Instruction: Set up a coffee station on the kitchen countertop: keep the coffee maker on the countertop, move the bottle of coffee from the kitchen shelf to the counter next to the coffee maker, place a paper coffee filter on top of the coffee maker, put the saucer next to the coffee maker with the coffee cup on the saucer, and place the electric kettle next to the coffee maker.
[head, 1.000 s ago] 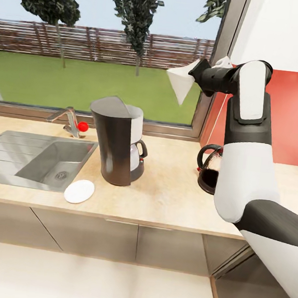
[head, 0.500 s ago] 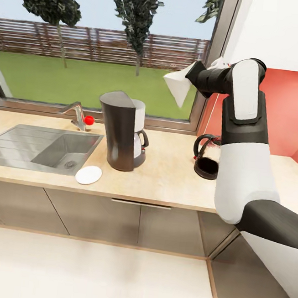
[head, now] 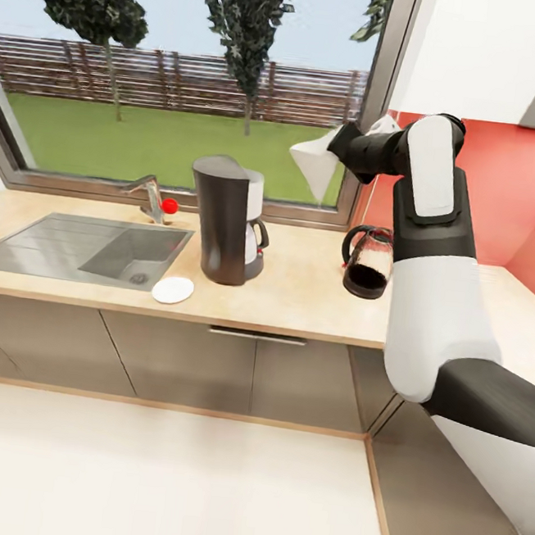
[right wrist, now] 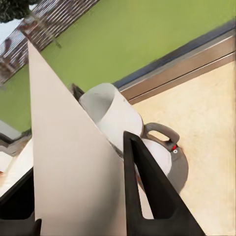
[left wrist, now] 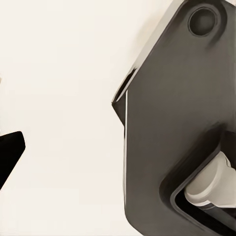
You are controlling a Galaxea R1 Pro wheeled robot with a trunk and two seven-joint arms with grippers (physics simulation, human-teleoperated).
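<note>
Paper coffee filter (head: 316, 162) clamped in right end effector (head: 339, 146)

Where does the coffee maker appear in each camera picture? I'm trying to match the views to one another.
Head view: the coffee maker stands on the kitchen countertop, between sink and electric kettle.
Right wrist view: its white inner part and carafe lie behind the held paper coffee filter.
Left wrist view: not in it.
Shared landmark: the paper coffee filter.
</note>
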